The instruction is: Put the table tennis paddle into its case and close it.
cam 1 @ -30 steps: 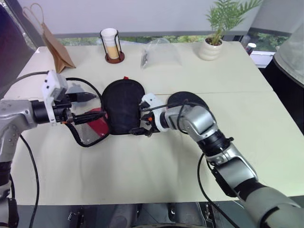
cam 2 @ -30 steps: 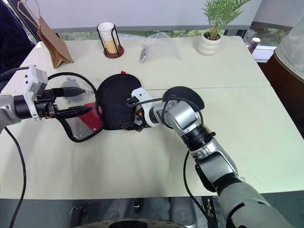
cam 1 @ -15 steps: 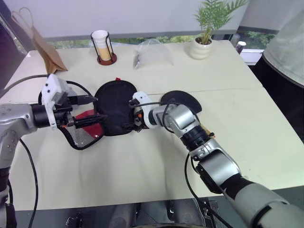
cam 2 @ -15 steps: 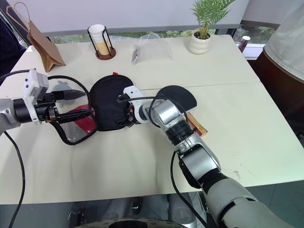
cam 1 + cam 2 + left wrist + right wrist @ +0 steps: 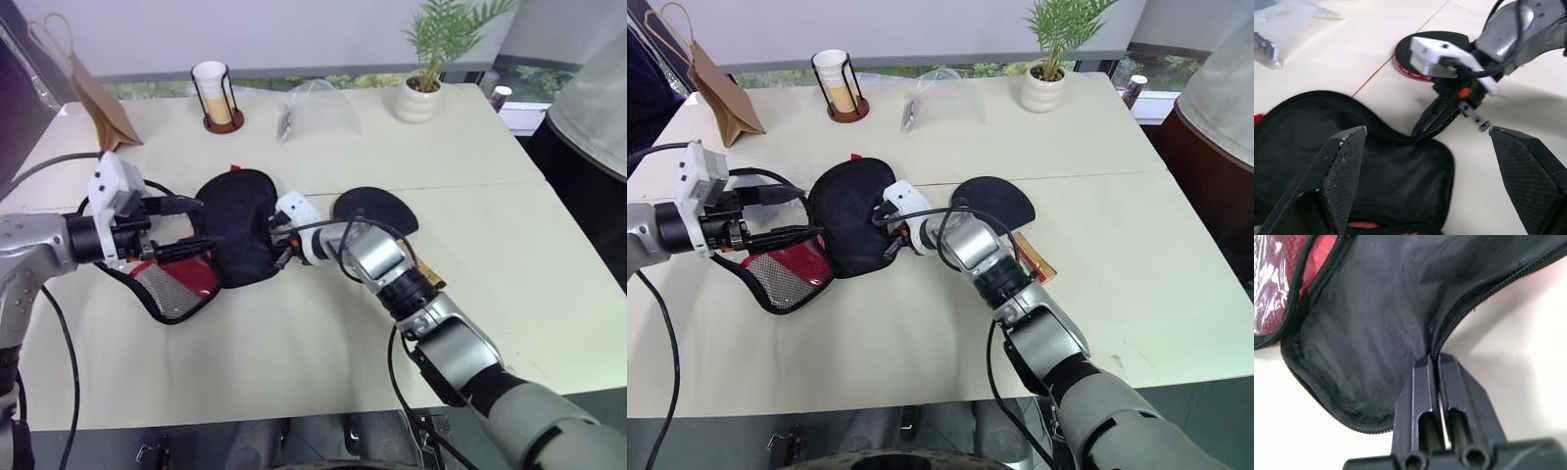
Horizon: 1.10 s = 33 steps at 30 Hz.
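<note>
Pinching the soft black fabric case [image 5: 847,211] rim, right gripper [image 5: 1437,363] fingers closed on it; left gripper [image 5: 1427,161] fingers apart. Round black paddle [image 5: 994,204] lies beside. Advise lifting the flap steadily, avoiding slippage.

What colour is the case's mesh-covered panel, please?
Red, under black mesh on the case; the right eye view shows it best.

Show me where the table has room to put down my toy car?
The near table edge below the open case is bare, and so is the right side past the paddle. It's crowded along the back: paper bag, cup holder, plastic bag, plant.
</note>
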{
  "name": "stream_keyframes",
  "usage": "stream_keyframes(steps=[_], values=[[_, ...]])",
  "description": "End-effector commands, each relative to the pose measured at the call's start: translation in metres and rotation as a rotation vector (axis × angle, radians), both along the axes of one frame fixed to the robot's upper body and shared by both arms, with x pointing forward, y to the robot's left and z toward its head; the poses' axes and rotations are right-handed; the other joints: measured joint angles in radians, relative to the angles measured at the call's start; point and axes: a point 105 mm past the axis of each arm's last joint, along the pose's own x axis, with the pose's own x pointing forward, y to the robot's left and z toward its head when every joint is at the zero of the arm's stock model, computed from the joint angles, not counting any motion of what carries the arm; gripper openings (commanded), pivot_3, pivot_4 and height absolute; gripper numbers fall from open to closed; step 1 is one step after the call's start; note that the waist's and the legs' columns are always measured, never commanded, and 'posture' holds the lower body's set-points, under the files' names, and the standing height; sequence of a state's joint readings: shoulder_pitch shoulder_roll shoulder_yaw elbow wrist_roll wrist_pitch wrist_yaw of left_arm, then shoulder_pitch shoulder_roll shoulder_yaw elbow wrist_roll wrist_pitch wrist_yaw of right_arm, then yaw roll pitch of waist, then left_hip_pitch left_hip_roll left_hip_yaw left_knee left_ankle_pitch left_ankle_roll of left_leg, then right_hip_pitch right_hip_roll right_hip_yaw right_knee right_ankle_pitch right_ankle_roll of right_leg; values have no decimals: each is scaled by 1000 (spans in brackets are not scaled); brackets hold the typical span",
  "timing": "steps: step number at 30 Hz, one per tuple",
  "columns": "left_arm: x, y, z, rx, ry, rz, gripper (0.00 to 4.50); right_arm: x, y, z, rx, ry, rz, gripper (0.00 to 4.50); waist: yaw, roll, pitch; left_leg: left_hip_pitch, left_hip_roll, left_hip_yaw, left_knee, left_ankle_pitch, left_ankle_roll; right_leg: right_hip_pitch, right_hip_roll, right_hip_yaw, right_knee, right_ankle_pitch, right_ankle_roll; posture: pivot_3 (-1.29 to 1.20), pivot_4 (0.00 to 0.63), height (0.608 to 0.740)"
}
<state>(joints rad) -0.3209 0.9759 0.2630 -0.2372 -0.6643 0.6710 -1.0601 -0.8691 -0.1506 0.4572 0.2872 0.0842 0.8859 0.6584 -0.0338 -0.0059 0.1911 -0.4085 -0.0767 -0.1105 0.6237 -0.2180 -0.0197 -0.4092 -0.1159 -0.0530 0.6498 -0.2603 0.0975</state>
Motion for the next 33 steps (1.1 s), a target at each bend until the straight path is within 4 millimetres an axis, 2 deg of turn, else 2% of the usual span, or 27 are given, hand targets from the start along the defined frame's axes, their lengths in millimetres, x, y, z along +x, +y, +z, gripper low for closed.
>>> stream_keyframes(steps=[1, 8, 12, 16, 19, 25, 28, 30, 33], values=[[0, 2, 12, 5, -57, 8, 4177, -9, -29, -6, -70, 26, 7, 43, 7, 0, 0, 0, 0, 0, 0, 0, 0, 0, 0, 0, 0, 0, 0, 0, 150, 740], [4, -1, 9, 1, -58, -6, 4177, -37, -88, 11, -156, -14, 97, 43, 25, 0, 0, -1, 0, 1, 0, 0, 0, 2, -1, -1, -2, 0, 0, 0, 150, 740], [6, -4, 8, -2, -58, -18, 4177, -53, -112, 10, -221, -15, 165, 43, 21, -1, 0, -1, 0, 1, 0, 0, 0, 2, -1, -1, -2, 0, 0, 0, 150, 740], [7, -7, 5, -3, -56, -29, 4177, -59, -137, 5, -290, -18, 179, 43, 21, -1, 0, -1, 0, 2, 0, 0, 0, 2, -1, -1, -2, 0, 1, 0, 150, 740], [7, -8, 4, -2, -56, -35, 4177, -61, -143, 5, -297, -20, 191, 43, 23, -1, 1, -1, 0, 2, 0, 0, 0, 2, -1, -1, -3, 0, 1, 0, 150, 740], [7, -10, 4, -2, -60, -43, 4177, -58, -139, 9, -220, -7, 138, 43, 24, -2, 1, -1, 0, 2, 0, 0, 0, 2, -2, -1, -3, 0, 1, 0, 150, 740], [7, -11, 4, 0, -61, -47, 4177, -55, -140, 21, -191, -31, 116, 929, 23, -2, 1, -1, 0, 1, 0, 0, 0, 2, -2, -1, -3, 0, 0, 0, 150, 740], [7, -11, 4, 1, -60, -49, 4177, -51, -144, 32, -183, -58, 85, 1907, 23, -2, 1, -1, 0, 1, 0, 0, 0, 2, -2, -1, -3, 0, 0, 0, 150, 740], [6, -13, 3, 0, -59, -52, 4177, -36, -160, 66, -143, -132, -32, 3471, 22, -2, 1, -2, 0, 1, 0, 0, 0, 1, -2, -1, -3, 0, 0, 0, 150, 740]])
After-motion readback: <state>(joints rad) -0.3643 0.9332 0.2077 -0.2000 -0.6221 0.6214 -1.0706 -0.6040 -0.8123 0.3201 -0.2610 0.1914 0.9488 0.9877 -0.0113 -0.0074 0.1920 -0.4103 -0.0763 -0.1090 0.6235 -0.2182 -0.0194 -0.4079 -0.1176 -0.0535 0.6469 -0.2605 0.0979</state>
